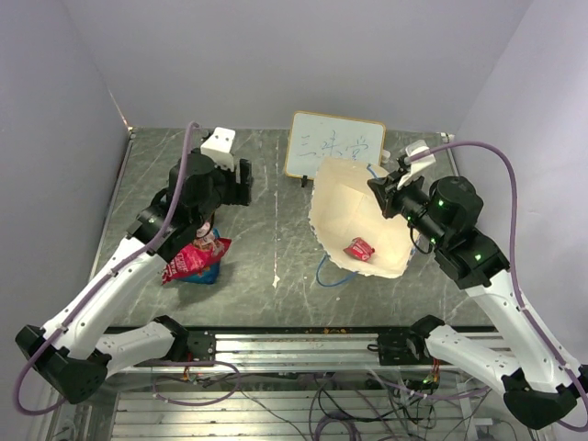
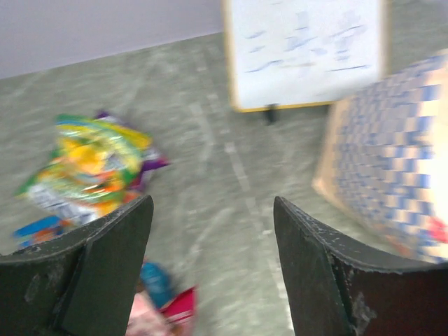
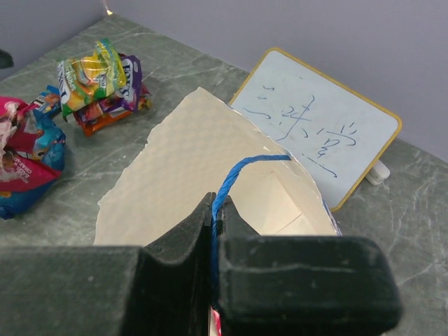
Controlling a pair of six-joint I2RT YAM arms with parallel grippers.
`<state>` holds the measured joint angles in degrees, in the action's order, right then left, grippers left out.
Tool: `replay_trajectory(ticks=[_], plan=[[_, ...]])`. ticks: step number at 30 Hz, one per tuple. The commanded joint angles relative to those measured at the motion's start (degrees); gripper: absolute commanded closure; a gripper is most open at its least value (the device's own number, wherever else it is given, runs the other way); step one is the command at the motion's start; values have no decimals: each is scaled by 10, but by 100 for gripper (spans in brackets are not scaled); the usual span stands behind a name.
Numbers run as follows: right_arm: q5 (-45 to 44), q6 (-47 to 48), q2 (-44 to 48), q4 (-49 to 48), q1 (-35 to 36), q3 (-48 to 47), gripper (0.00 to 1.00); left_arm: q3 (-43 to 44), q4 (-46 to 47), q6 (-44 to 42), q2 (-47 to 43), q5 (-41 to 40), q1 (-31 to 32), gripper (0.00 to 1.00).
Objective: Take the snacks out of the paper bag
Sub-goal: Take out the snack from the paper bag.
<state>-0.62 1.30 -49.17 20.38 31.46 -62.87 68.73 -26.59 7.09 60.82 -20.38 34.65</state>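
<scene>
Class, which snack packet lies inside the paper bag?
The small red packet, inside the bag; the other packets lie out on the table.

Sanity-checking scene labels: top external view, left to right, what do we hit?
snack packets → left end effector → white signboard → paper bag. Left out: the red packet inside the bag and the right end effector at its rim, since both overlap the bag.
</scene>
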Motion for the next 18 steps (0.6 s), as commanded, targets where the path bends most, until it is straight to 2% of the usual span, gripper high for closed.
replay_trajectory(ticks=[1,4,7,10,13,18], plan=[[20,2,0,-19,0,-16,100,-26,147,114,-1,225,-2,17],[110,18,3,-33,0,-8,100,-34,208,163,23,267,21,16],[252,30,-8,-35,0,-8,100,-23,224,136,46,251,90,16],[341,15,-39,-10,0,-14,100,-21,211,112,60,230,152,21],[368,-15,-45,-18,1,-3,100,-80,239,124,42,229,187,24],[367,-101,-10,-125,1,50,100,-168,311,137,19,232,226,31]])
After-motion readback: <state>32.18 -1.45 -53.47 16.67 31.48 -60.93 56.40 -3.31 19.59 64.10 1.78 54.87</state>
